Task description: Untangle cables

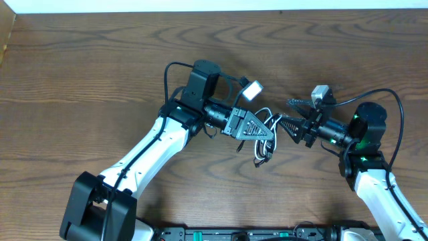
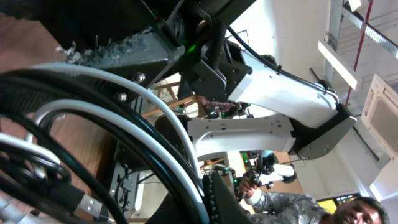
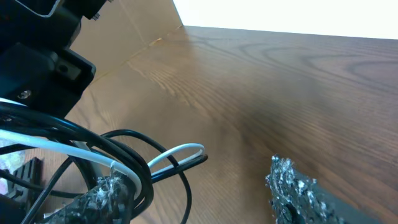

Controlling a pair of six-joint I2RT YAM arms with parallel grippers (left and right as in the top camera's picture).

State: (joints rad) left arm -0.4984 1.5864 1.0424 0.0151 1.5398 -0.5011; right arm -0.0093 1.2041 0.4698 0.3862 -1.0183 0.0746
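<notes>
The white and black cables [image 1: 266, 139] hang as one tangled bunch between my two grippers, above the wooden table [image 1: 80, 67]. My left gripper [image 1: 262, 128] points right and looks shut on the cables. In the left wrist view the white cable [image 2: 124, 87] and the black cable [image 2: 93, 78] loop close past its finger [image 2: 217, 199]. My right gripper [image 1: 289, 115] points left and is open. In the right wrist view its fingers [image 3: 199, 199] are wide apart. The white cable [image 3: 180, 151] and black cable [image 3: 127, 138] drape over its left finger.
A cardboard panel [image 1: 5, 33] stands at the table's left edge and also shows in the right wrist view [image 3: 137, 37]. The white far edge of the table [image 1: 200, 5] runs along the top. The white right arm [image 2: 273, 93] fills the left wrist view's background.
</notes>
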